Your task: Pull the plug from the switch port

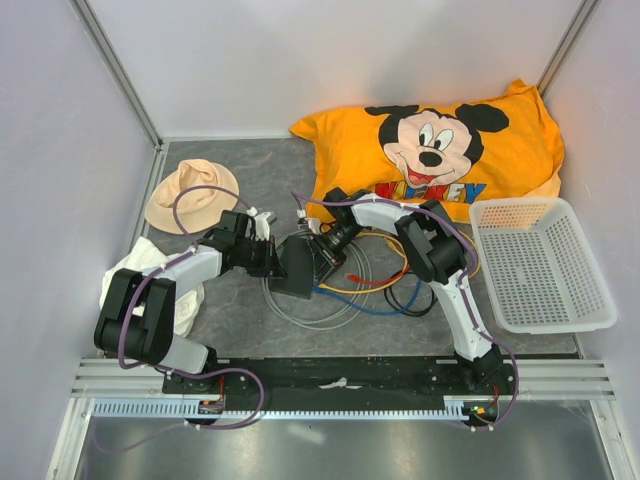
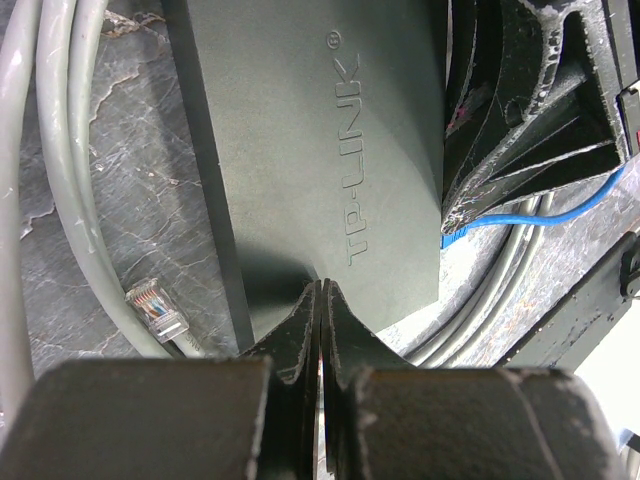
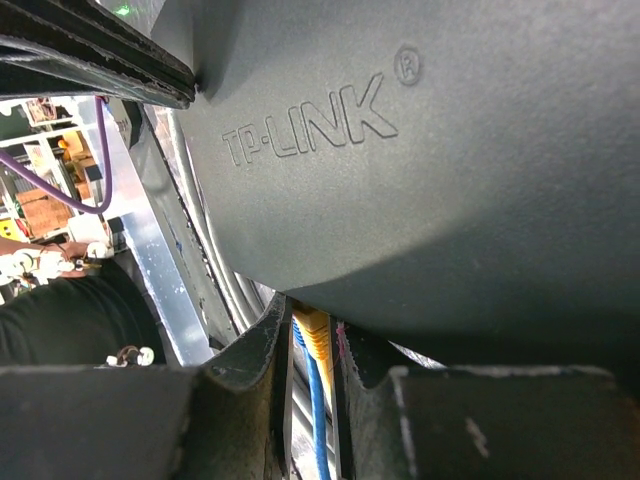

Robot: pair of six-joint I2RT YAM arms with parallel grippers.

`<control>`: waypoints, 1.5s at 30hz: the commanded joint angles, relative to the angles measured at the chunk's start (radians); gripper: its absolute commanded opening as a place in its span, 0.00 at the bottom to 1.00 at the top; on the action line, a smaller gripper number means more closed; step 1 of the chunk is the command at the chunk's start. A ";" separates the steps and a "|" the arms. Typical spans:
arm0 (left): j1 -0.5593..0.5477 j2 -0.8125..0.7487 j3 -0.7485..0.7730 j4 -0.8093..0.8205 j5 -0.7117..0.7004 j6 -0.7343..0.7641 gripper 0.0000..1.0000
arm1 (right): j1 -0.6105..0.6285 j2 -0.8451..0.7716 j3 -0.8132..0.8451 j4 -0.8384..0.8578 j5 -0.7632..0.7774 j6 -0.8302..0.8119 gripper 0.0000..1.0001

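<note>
I saw my left gripper (image 2: 320,298) pressed together against the switch (image 2: 320,140), right gripper (image 3: 312,328) pinching the yellow plug (image 3: 316,342)

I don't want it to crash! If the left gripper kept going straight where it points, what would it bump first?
The TP-LINK switch. The left gripper has its closed tips right at the switch's edge, maybe touching, with nothing in between.

Left claw (image 2: 320,295), right claw (image 3: 312,328): clenched

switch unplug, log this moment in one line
phase: grasp plug | left gripper: shut, tips at switch edge | right gripper: shut on plug | plug seating: hidden
</note>
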 commanded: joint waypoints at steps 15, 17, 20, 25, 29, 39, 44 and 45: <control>0.023 -0.004 -0.027 -0.018 -0.038 -0.012 0.02 | 0.007 0.002 -0.020 0.075 0.166 -0.014 0.00; 0.023 0.002 -0.025 -0.018 -0.037 -0.012 0.02 | 0.007 -0.004 -0.026 0.075 0.167 -0.014 0.00; 0.023 0.010 -0.022 -0.020 -0.035 -0.012 0.01 | 0.005 -0.010 -0.037 0.080 0.169 -0.017 0.00; 0.023 0.014 -0.019 -0.021 -0.035 -0.012 0.02 | 0.004 -0.016 -0.046 0.081 0.167 -0.017 0.00; 0.023 0.014 -0.019 -0.023 -0.037 -0.011 0.01 | 0.004 -0.018 -0.043 0.077 0.175 -0.020 0.00; 0.023 0.028 -0.016 -0.023 -0.028 -0.009 0.02 | 0.002 0.001 -0.013 0.028 0.174 -0.055 0.00; 0.023 0.019 -0.018 -0.021 -0.029 -0.009 0.02 | 0.000 -0.053 -0.075 0.086 0.155 -0.061 0.00; 0.023 0.018 -0.016 -0.023 -0.031 -0.009 0.01 | -0.007 -0.057 -0.089 0.093 0.154 -0.060 0.00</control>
